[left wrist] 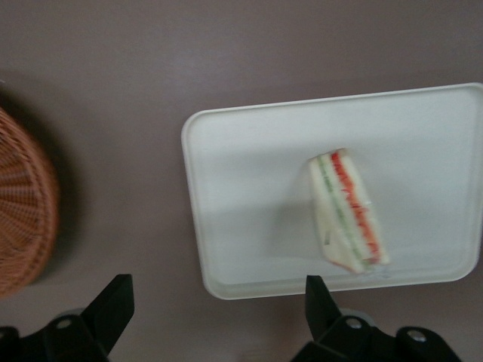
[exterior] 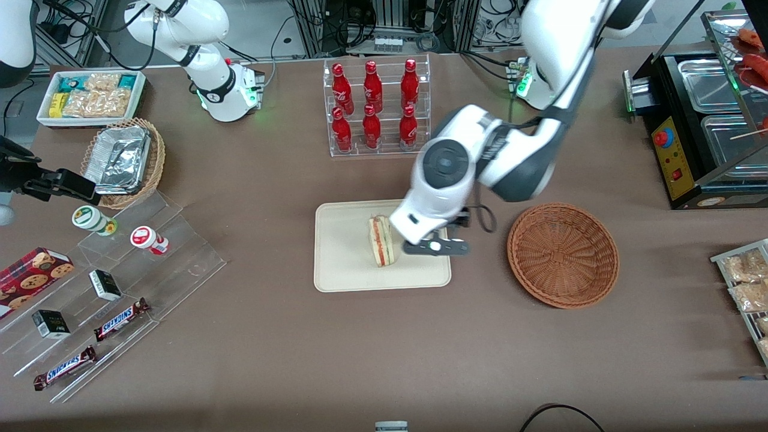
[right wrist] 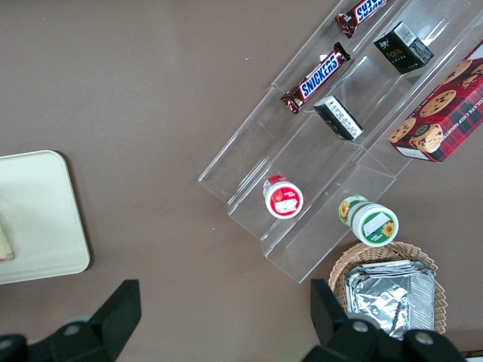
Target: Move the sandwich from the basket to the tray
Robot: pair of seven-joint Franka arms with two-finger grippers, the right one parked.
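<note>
- One relation decides my next move: the sandwich (left wrist: pixel 346 211) lies on the tray (left wrist: pixel 249 196), and my gripper (left wrist: pixel 215 317) is above the tray's edge that faces the basket (left wrist: pixel 23 211), so the sandwich sits off to one side of me, toward the parked arm's end of the table, and not between my fingers.
- My fingers (left wrist: pixel 112 302) are spread wide with nothing between them; the wrist view shows bare table and tray rim in the gap, so I hold nothing.
- From the front, the sandwich (exterior: pixel 381 241) stands on its side near the middle of the tray (exterior: pixel 342 264), its red and green filling edge turned up, its long axis running from nearer the front camera to farther from it, roughly along the tray's short side.
- My gripper (exterior: pixel 435 246) hangs high above and to one side of the sandwich, apart from it as far as I can tell, though my wrist housing hides part of the gap.
- Nothing lies in the basket (exterior: pixel 563 255), which stands well apart from the tray, toward my own end of the table.
- I judge the placing done: the sandwich rests wholly inside the tray's rim, and what is left for me is to move away, already well clear of it.
</note>
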